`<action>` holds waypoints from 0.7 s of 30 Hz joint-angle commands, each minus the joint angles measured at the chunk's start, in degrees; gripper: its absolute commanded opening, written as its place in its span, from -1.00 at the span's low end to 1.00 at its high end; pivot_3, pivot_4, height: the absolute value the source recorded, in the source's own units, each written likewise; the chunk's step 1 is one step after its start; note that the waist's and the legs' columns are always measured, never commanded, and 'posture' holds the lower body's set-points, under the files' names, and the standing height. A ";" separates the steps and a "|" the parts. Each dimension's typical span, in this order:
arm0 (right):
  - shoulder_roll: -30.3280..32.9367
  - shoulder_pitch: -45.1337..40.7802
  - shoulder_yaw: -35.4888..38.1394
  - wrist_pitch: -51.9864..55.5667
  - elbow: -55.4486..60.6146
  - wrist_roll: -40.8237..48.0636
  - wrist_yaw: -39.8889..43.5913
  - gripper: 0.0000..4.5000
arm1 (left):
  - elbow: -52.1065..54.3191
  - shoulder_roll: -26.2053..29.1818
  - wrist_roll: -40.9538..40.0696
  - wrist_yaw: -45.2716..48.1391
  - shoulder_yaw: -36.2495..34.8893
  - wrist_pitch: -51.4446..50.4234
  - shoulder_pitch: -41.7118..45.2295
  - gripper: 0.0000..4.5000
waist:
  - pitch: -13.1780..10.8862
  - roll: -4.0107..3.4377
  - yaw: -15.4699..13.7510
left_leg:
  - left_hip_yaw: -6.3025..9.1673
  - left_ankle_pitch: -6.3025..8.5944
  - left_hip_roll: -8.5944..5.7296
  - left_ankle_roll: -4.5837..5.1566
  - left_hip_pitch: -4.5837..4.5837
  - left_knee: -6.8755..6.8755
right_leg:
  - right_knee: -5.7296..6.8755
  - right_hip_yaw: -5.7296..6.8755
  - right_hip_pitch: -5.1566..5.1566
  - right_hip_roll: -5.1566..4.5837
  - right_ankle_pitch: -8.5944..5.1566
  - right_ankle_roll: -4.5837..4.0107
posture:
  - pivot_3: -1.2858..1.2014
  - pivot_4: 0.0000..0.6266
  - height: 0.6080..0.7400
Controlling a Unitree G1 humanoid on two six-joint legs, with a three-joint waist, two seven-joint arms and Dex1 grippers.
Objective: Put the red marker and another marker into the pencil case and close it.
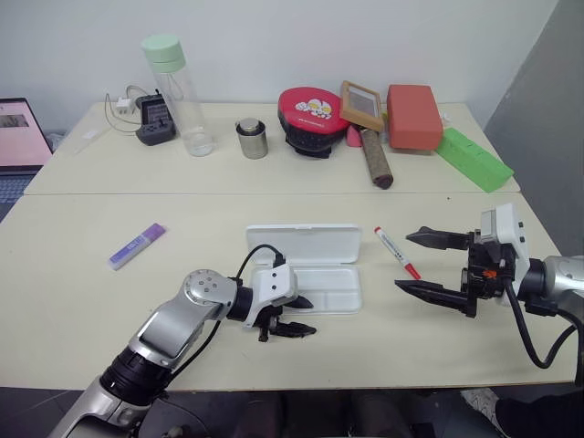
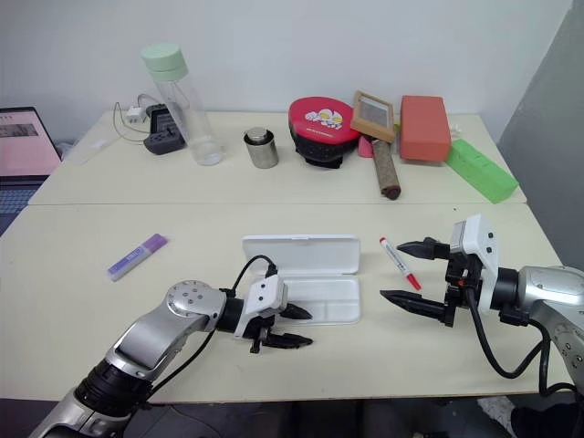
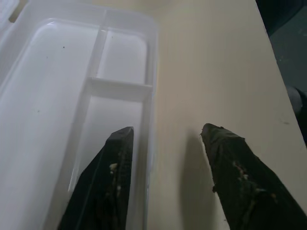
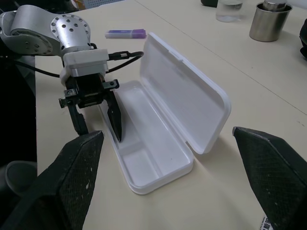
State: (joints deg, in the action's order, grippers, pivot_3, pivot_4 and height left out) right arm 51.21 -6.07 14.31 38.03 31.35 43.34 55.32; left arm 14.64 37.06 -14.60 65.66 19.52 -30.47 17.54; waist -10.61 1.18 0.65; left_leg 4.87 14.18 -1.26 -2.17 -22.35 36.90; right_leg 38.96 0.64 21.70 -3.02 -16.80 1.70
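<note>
The pencil case (image 1: 303, 244) lies open at the table's middle, lid tilted up behind the empty divided tray (image 1: 339, 292). My left gripper (image 1: 307, 316) is open at the tray's front left corner. One finger (image 3: 103, 187) reaches inside the tray and the other (image 3: 240, 187) is outside over the table, holding nothing. The red marker (image 1: 397, 253) lies on the table just right of the case. My right gripper (image 1: 405, 262) hovers wide open and empty beside it. The purple marker (image 1: 137, 245) rests far to the left, also visible beyond the case in the right wrist view (image 4: 125, 33).
Along the back stand a clear bottle (image 1: 178, 91), a steel cup (image 1: 253, 139), a round red case (image 1: 313, 114), a framed picture (image 1: 362, 105), a brown roll (image 1: 375, 157), a red box (image 1: 413, 116) and a green flat box (image 1: 472, 158). A laptop (image 1: 20, 137) sits at the far left.
</note>
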 commanded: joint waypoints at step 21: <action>-10.50 -12.71 -18.16 12.34 -19.14 -21.04 -23.57 1.00 | 20.11 -6.75 -21.49 -20.04 -21.01 -11.53 2.47 0.99 | 0.00 0.00 0.33 | 0.02 -0.01 -0.01 -0.03 -0.09 0.05 | 0.02 -0.11 0.05 -0.01 0.01 -0.02 | 0.03 -0.52 1.00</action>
State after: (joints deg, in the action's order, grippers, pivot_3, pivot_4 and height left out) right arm 41.76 -17.14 -3.81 48.80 12.37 23.72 34.08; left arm 32.47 30.73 -35.10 46.57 -1.45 -43.00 19.36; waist -10.61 1.18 0.98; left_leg 4.89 14.17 -1.28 -2.20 -22.44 36.94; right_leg 38.97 0.53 21.76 -3.03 -16.79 1.69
